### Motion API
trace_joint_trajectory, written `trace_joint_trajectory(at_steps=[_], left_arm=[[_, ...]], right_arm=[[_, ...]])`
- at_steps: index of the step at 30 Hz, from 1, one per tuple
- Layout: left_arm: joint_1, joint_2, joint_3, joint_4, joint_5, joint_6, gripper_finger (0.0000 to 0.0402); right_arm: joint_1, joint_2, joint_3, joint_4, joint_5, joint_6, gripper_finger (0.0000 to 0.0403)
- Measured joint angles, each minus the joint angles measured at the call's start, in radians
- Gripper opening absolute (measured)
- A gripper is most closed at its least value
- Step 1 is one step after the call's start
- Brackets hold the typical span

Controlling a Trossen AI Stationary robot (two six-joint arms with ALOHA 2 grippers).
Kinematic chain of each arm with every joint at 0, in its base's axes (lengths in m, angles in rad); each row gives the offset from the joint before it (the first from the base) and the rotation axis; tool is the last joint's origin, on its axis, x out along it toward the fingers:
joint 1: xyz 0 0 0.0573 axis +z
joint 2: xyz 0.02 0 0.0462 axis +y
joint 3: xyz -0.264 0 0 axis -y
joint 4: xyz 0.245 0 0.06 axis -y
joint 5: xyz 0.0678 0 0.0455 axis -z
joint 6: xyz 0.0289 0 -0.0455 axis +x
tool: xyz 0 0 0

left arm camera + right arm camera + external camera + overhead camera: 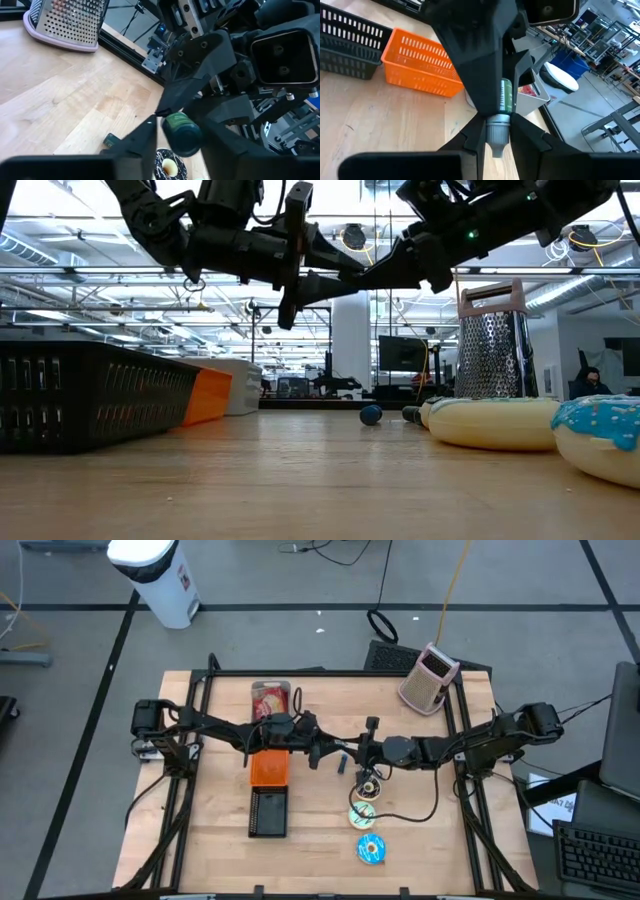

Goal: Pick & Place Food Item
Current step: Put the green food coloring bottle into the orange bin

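A small dark green bottle (181, 134) with a grey cap (496, 131) hangs above the middle of the table, between my two grippers, which meet tip to tip. My left gripper (333, 751) comes from the table's left and is closing on the bottle's green body. My right gripper (362, 752) comes from the right and is shut on the cap end. The bottle lies about level, its cap toward the right arm. In the high view the fingers hide most of it. My left gripper has the bottle's green body (172, 145) near its base between its two fingers. The fingers come level from the table's left and run along the bottle. The bottle is clear of the table. My right gripper pinches the bottle at its grey cap (492, 142) between its two fingers. The fingers come about level from the table's right and lie along the bottle, which sticks out ahead of them, lifted clear.
Under the left arm stand an orange basket (268, 768) and a black basket (268, 812). Three doughnuts (362, 812) lie in a row below the grippers. A metal grater (428, 678) stands at the far right, a white container (270, 700) at the far middle.
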Motion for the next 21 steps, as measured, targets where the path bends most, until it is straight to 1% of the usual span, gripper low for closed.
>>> trace_joint_trajectory(at_steps=[3,5,9,12,14,18,21], left_arm=[[0.006,0.000,-0.001,-0.003,0.002,0.016,0.0086],[0.010,0.000,-0.001,-0.005,0.007,0.040,0.0064],[0.030,-0.012,-0.001,-0.014,0.046,0.083,0.0061],[0.046,-0.052,-0.002,-0.056,0.068,0.107,0.0061],[0.052,-0.099,-0.002,-0.131,0.077,0.150,0.0065],[0.041,-0.222,-0.017,-0.326,0.057,0.249,0.0060],[0.014,-0.320,-0.070,-0.383,0.017,0.305,0.0060]], right_arm=[[-0.001,0.000,-0.001,-0.002,-0.020,0.014,0.0060],[-0.001,0.000,-0.002,-0.002,-0.026,0.037,0.0066],[0.000,0.000,-0.002,-0.007,-0.016,0.130,0.0093],[0.009,-0.013,-0.001,-0.029,0.030,0.181,0.0116],[0.015,-0.025,-0.002,-0.060,0.045,0.196,0.0129],[0.015,-0.081,-0.002,-0.146,0.052,0.263,0.0145],[0.015,-0.118,-0.002,-0.213,0.053,0.293,0.0149]])
